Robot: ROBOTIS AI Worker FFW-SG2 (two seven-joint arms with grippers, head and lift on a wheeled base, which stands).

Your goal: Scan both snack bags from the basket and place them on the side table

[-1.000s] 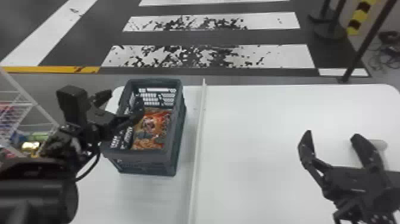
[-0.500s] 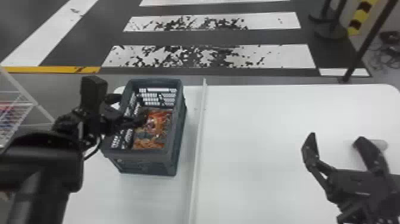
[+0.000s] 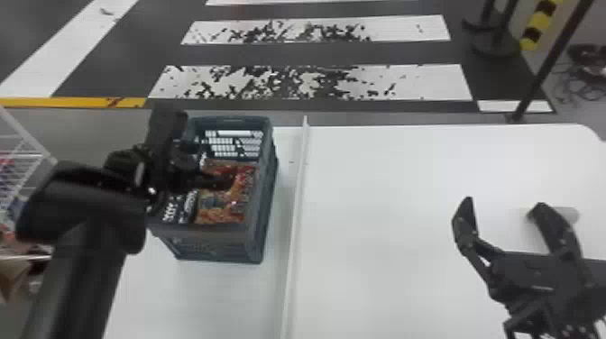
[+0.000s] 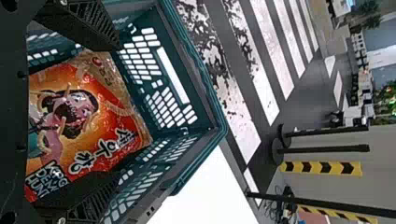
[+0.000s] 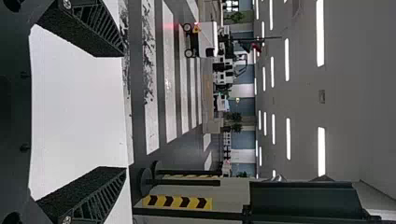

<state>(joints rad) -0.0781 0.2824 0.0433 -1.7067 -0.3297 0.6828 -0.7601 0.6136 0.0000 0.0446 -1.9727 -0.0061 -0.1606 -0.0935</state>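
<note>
Shifted rightward since the earlier frame, in the head view: one left gripper (image 3: pixel 214 172), now farther in over the basket (image 3: pixel 216 249). Floor beyond, one, dark, with white stripes (image 3: pixel 315 83). White table (image 3: pixel 387 207), one, bearing one pale raised strip (image 3: pixel 297 194) to the right of the basket. Basket, one, dark, slotted, upright on the table. Grippers, two: left, released, two fingers spread wide, reaching inside the basket; right gripper (image 3: pixel 504 202), likewise released, two fingers spread, above the table's right-hand part. Snack bag (image 4: pixel 91 116), one distinct, red and orange, inside the basket, between the left fingers; possibly more bags beneath, count not clear. Pale rounded object (image 3: pixel 571 214), one, on the table near the right gripper.
</note>
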